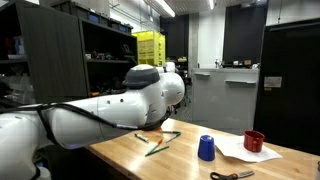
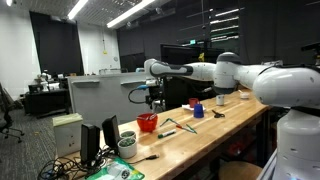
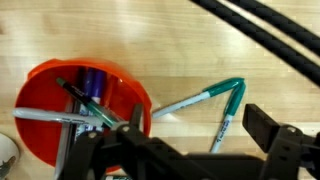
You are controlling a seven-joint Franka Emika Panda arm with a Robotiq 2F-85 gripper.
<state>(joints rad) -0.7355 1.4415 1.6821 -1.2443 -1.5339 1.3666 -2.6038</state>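
Markers (image 3: 92,92) sit in the cup (image 3: 40,135), two pens (image 3: 205,98) beside it.

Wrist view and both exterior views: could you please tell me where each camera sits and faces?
An exterior view: close behind the arm, whose white links fill the foreground, facing along the wooden table.
An exterior view: off the table's end, facing the outstretched arm, gripper above the red cup.
Wrist view: straight down on the red cup; open gripper at bottom.
Shared: green markers in all three.

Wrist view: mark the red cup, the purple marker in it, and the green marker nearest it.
red cup (image 3: 45,92), wrist view, bare inner wall.
purple marker (image 3: 93,80), wrist view, middle of its barrel.
green marker (image 3: 200,97), wrist view, middle of its barrel.
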